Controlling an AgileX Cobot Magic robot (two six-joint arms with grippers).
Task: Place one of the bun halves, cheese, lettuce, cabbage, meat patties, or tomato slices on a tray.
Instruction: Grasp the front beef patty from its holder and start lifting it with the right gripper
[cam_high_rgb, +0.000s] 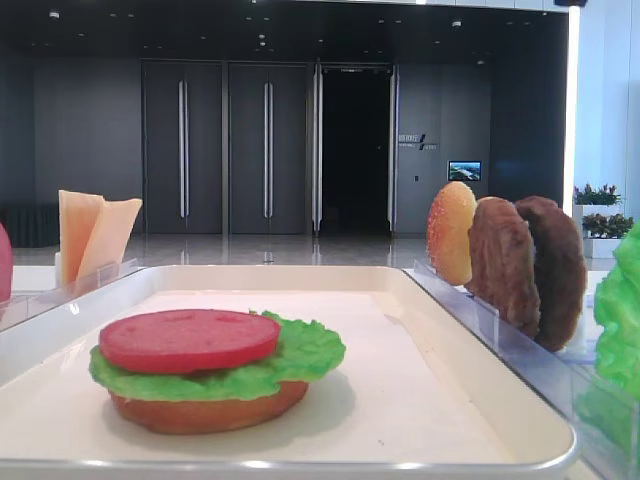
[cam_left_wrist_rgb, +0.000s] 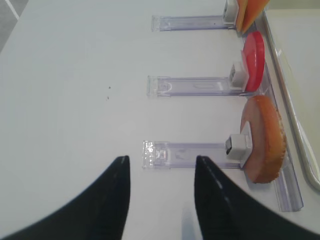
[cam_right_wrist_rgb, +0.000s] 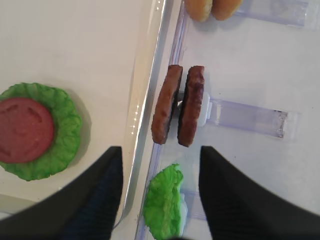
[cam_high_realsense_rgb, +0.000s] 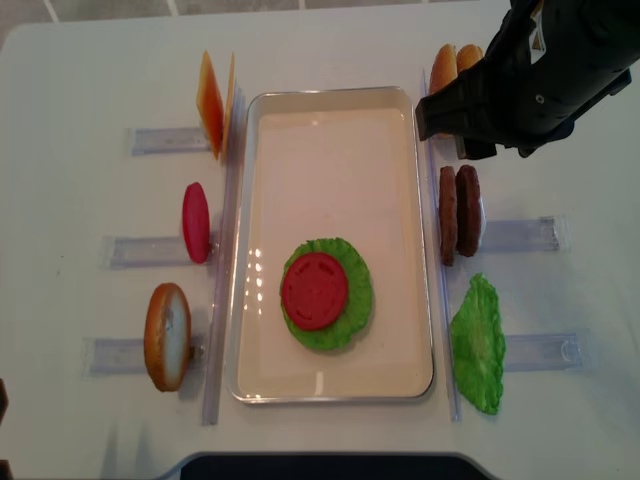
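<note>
A cream-white tray (cam_high_realsense_rgb: 330, 385) lies mid-frame in the overhead view on a white worktop (cam_high_realsense_rgb: 70, 90), carrying a stack low and centre: bun base (cam_high_rgb: 205, 410), ruffled lettuce (cam_high_realsense_rgb: 352, 318) and a red tomato slice (cam_high_realsense_rgb: 314, 290) on top. Two meat patties (cam_high_realsense_rgb: 457, 212) stand on edge in a clear holder (cam_high_realsense_rgb: 520, 235) just right of the tray, with a spare lettuce leaf (cam_high_realsense_rgb: 478, 345) below them. The right gripper (cam_right_wrist_rgb: 160, 165) hangs above the patties at upper right, fingers (cam_right_wrist_rgb: 220, 195) about half open and empty; the left gripper (cam_left_wrist_rgb: 161, 172), at lower left, also has its fingers parted, holding nothing.
</note>
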